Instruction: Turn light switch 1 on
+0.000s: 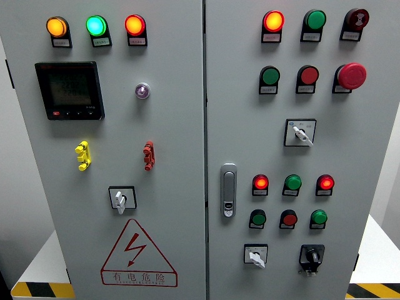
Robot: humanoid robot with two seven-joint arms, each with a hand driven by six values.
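A grey electrical cabinet fills the head view, split into a left door (175, 112) and a right door (375, 144). At the top left of the left door three round lamps glow: orange (56, 27), green (96, 25) and red-orange (134, 25). On the right door, a lit red-orange lamp (273, 21) sits beside an unlit green one (315, 20). Lower down, two red lamps (260, 182) (325, 182) glow either side of a green one (292, 182). No label shows which control is switch 1. Neither hand is in view.
The left door carries a dark display (69, 90), a small key button (142, 90), yellow (83, 155) and red (148, 155) terminals, a rotary selector (121, 199) and a warning triangle (137, 253). The right door has a mushroom stop button (352, 75), selectors (300, 132) (255, 255) (311, 256) and a door handle (229, 190).
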